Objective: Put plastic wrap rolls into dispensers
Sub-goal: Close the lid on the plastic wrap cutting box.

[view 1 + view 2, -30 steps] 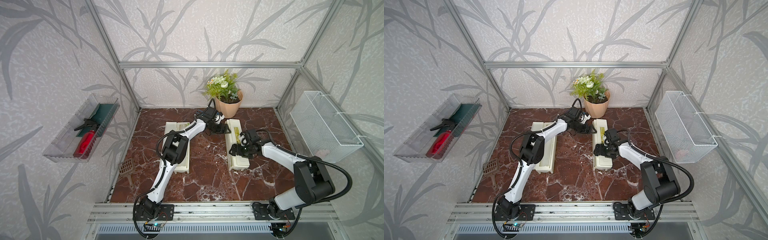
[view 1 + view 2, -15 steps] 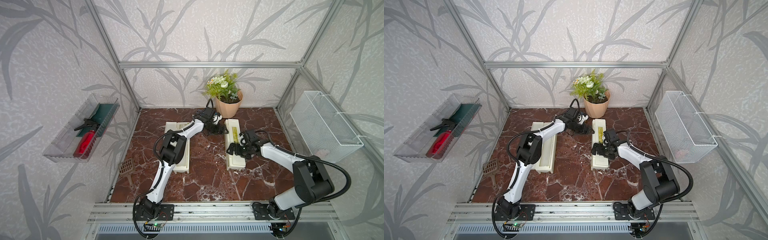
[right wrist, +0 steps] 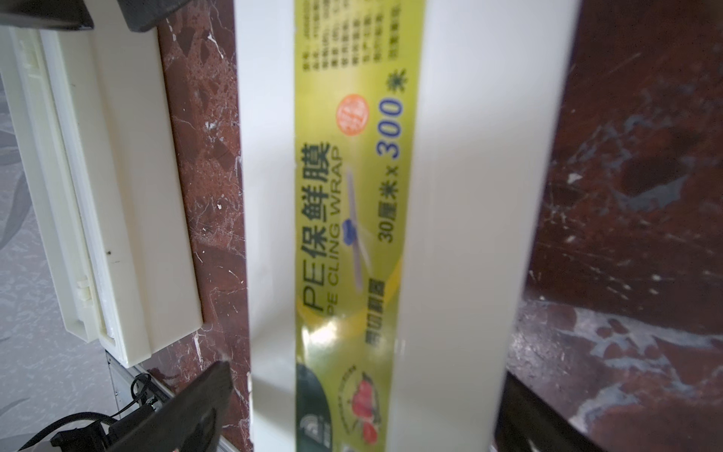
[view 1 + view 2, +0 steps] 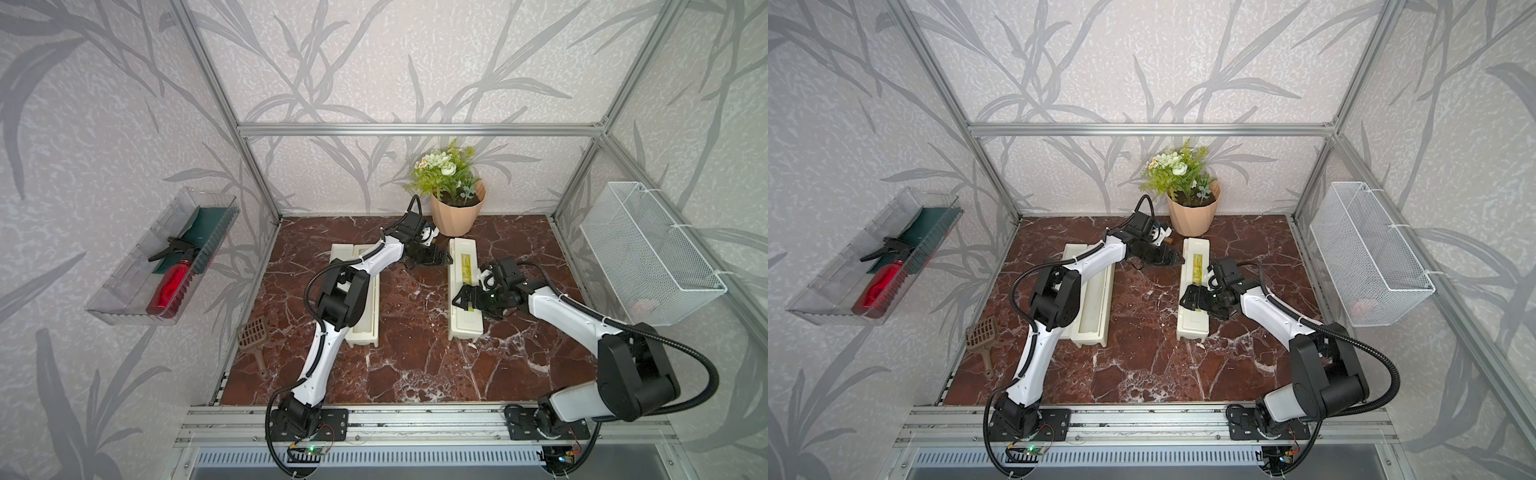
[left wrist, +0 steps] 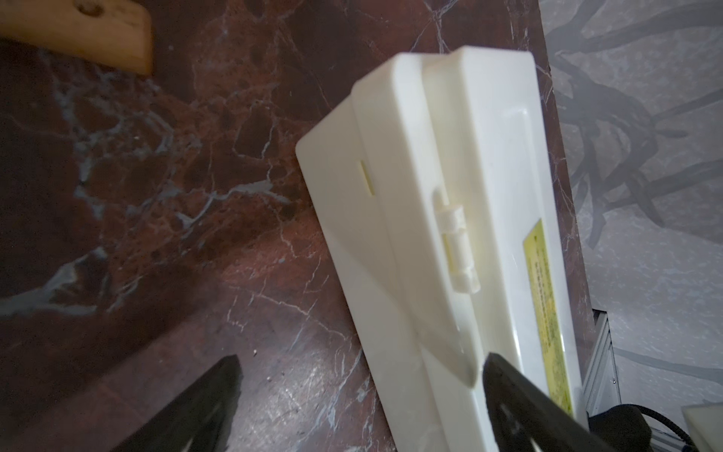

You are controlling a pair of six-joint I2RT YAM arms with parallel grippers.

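In both top views the closed dispenser (image 4: pixel 463 249) (image 4: pixel 1196 249) lies right of centre on the marble table (image 4: pixel 415 374), its long axis running from lower to upper frame. The right gripper (image 4: pixel 463 299) sits over its lower-middle stretch. The left gripper (image 4: pixel 442 259) is just beside its upper end, on the left flank. The other dispenser (image 4: pixel 365 324) lies parallel at the left under the left arm and appears open, lid flat beside the tray. Whether a roll is in either box cannot be told; none lies loose on the table. In the left wrist view the left gripper (image 5: pixel 360 360) is spread wide and empty, with one finger (image 5: pixel 203 411) over bare marble and the other overlapping the box's hinge side. In the right wrist view the right gripper (image 3: pixel 365 371) is released, straddling the box across its short width. The yellow-green label (image 3: pixel 352 176) runs up the frame between the fingers, and a sliver of marble shows beside the left finger (image 3: pixel 195 411). I judge the right arm the nearer: the box is squarely between its fingers, axis crosswise to them.
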